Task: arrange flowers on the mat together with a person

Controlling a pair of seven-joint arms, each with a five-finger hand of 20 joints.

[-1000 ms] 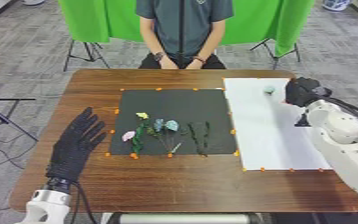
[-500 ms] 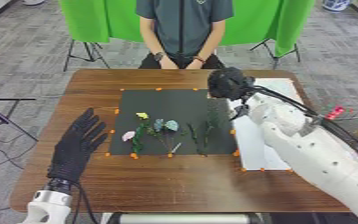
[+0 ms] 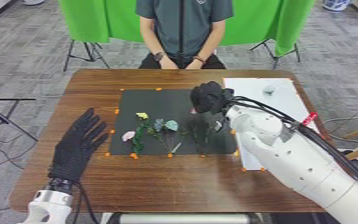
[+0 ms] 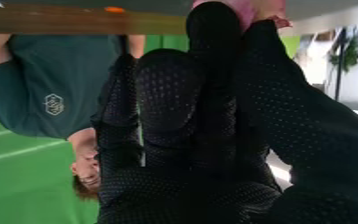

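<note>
Head view: set high over the near side of the table point(image 3: 158, 187), facing forward and steeply down; stands well back from the right hand point(image 3: 209, 97), takes in the left hand point(image 3: 74, 150) too, green cloth point(image 3: 94, 25) beyond both. Right wrist view: very close, mounted at the wrist, looking out along the right hand point(image 4: 184, 145) and past it, scene upside down. Shared: right hand, far edge of table beyond it, green cloth farther off
</note>
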